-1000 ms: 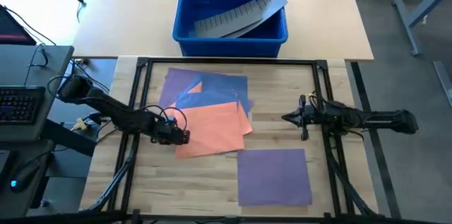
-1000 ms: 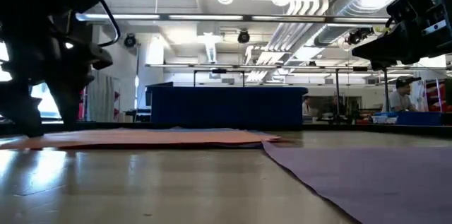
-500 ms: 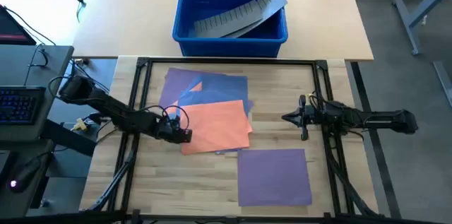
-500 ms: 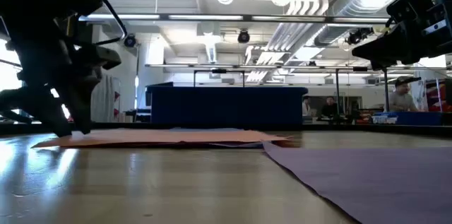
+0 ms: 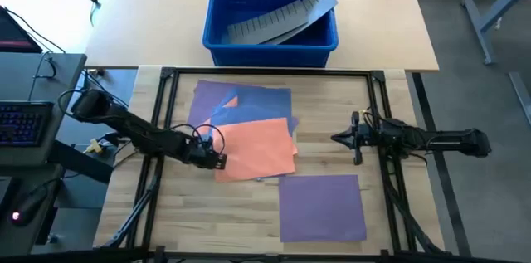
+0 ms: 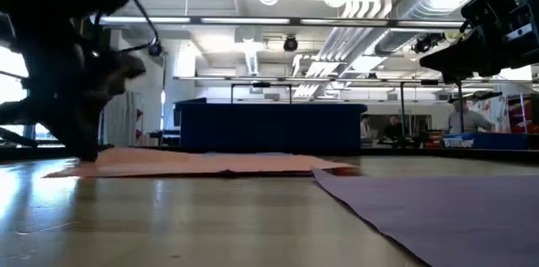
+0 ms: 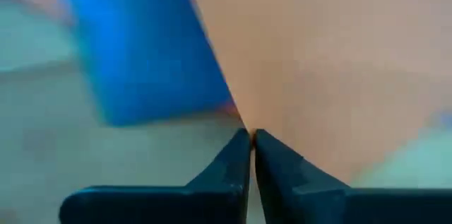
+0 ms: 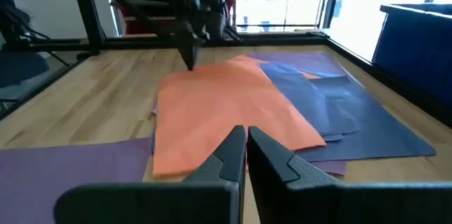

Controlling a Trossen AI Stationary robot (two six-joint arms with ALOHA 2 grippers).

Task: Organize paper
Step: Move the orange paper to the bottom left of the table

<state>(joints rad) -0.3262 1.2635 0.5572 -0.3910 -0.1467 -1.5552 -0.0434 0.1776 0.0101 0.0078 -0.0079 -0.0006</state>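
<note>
**Left end effector pinching the orange sheet**

Table (image 5: pixel 332 159) carries a paper pile (image 5: pixel 245 126); purple sheet (image 5: pixel 322 206) lies apart. Left end effector (image 5: pixel 217 160) clamps the orange sheet (image 5: pixel 257 148) edge, clear only in its wrist view. Right end effector (image 5: pixel 342 138) hovers closed, empty.

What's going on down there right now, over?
Left gripper shut on orange sheet, at its corner. Right gripper shut, hovering, idle. Purple sheet lies apart. Nothing in the way.

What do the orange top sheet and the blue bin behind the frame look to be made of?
The orange top sheet looks like thin matte paper: it lies nearly flat, its edge lifting slightly in the low view, where the left gripper pinches its corner. The blue bin looks like moulded plastic with a faint sheen, its rigid walls having rounded corners.
</note>
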